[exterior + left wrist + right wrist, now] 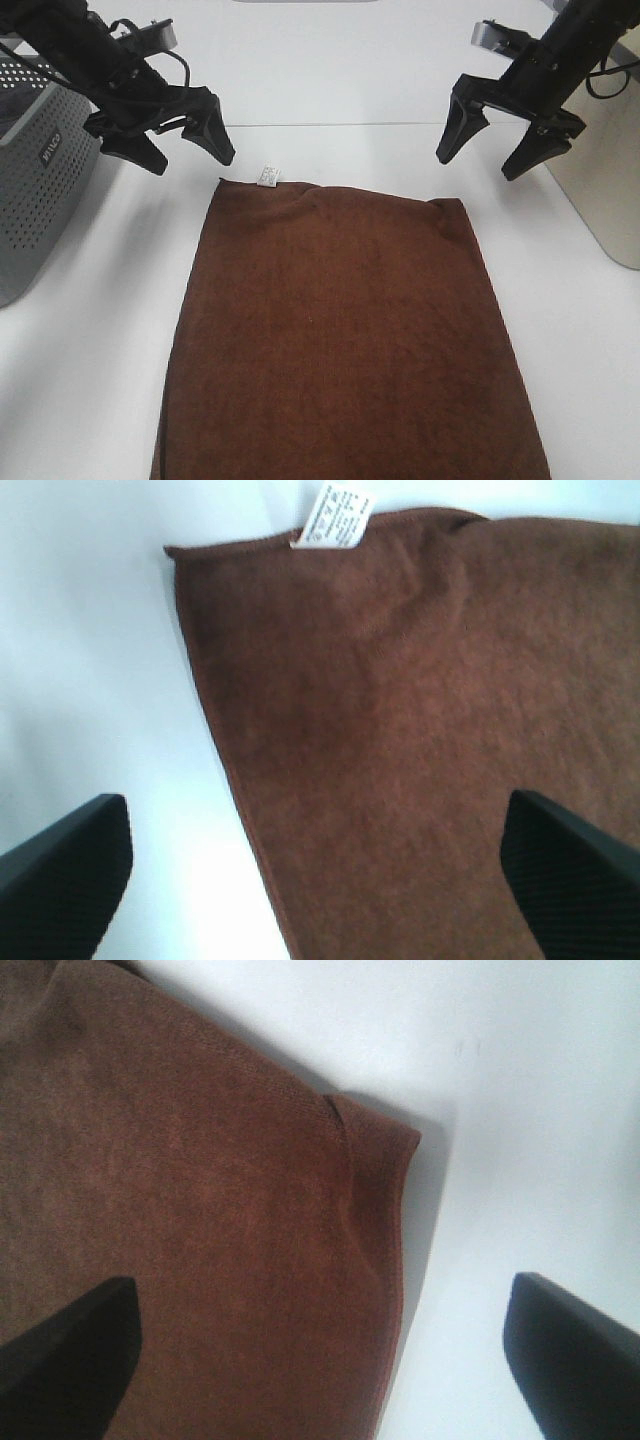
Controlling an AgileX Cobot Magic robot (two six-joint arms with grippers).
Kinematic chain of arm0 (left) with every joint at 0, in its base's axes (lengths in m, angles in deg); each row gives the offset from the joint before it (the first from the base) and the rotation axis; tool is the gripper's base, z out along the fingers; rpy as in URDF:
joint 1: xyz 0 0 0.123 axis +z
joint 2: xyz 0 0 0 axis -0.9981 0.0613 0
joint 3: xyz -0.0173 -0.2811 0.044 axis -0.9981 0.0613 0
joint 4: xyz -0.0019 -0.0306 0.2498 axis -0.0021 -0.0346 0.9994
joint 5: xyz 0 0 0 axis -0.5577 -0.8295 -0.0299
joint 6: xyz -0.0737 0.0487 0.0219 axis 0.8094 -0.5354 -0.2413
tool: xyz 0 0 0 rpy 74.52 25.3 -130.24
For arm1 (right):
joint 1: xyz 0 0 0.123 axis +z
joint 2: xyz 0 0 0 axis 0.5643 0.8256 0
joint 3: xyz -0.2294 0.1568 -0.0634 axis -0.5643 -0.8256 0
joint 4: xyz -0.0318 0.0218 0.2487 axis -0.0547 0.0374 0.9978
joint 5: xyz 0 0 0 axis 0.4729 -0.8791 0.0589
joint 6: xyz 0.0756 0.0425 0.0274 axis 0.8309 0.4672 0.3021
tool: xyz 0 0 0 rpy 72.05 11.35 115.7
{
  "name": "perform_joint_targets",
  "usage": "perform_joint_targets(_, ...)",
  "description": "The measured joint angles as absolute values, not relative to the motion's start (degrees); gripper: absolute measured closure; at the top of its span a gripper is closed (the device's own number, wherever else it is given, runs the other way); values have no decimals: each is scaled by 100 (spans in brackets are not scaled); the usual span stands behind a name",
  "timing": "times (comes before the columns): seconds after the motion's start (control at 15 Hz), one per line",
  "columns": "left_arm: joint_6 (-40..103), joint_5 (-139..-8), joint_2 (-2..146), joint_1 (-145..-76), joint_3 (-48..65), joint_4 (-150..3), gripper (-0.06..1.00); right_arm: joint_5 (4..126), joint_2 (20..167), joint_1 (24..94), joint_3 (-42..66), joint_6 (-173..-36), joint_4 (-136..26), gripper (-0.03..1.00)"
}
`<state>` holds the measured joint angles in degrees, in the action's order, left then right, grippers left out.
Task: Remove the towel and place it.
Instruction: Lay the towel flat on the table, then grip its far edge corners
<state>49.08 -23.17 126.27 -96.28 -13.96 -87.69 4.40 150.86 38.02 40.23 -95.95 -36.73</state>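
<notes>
Towel [345,330] lies flat on the white counter [90,380], with its tag [268,175] at the far left corner; the far right corner looks slightly puckered, though the view is soft. Left end effector [194,163] hovers near the tagged corner, angled down, jaws spread and empty. Right end effector [477,168] hangs likewise by the opposite far corner, released.

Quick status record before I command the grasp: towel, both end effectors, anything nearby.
towel: dark brown, spread flat on the white table, ungrasped
tag: white, at the towel's far-left corner
left end effector: open, near the far-left corner, clear of the cloth
right end effector: open, near the far-right corner, clear of the cloth
wrinkle: small fold at the far-right corner
nearby: perforated grey bin left of the towel, apart from it
</notes>
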Motion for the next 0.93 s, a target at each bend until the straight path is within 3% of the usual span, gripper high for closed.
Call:
perform_joint_targets(0.33, 4908, -2065, 13705, -9628, -2410, -8655, 2, 497, 15825, 3785, 4201, -9595, -3662, 3)
perform_joint_targets(0.93, 4885, -2071, 14065, -9628, -2525, -8706, 2, 887, 16266, 3378, 4321, -9762, -2682, 3)
